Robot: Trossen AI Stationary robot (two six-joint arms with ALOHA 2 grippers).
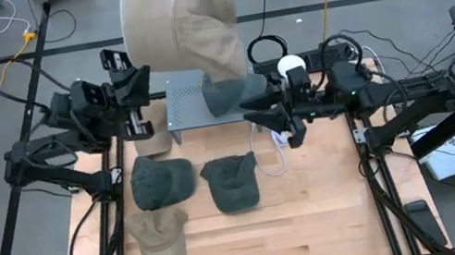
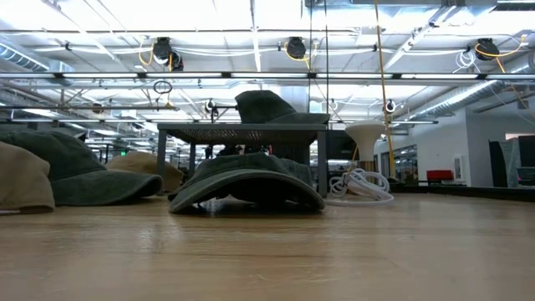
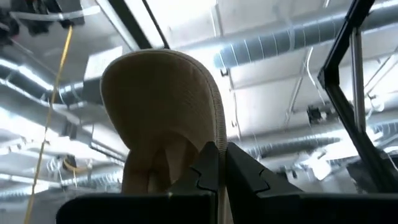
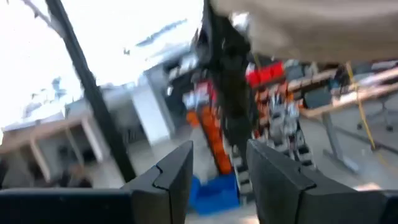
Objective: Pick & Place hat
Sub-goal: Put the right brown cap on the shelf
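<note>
While the left gripper [image 3: 217, 163] clamps its jaws shut on the tan bucket hat [image 1: 180, 18], raised above the metal stand [image 1: 186, 106], the right gripper [image 4: 219, 163] hangs with jaws parted and empty high above the green cap [image 1: 224, 96] atop that stand on the counter [image 1: 318, 215].

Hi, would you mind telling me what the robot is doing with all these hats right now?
The left end effector is shut on a tan hat and holds it up above the back of the table. The right end effector is open, well above a dark green hat resting on the metal stand. Two more dark green hats and a tan cap lie on the table in front of the stand.
</note>
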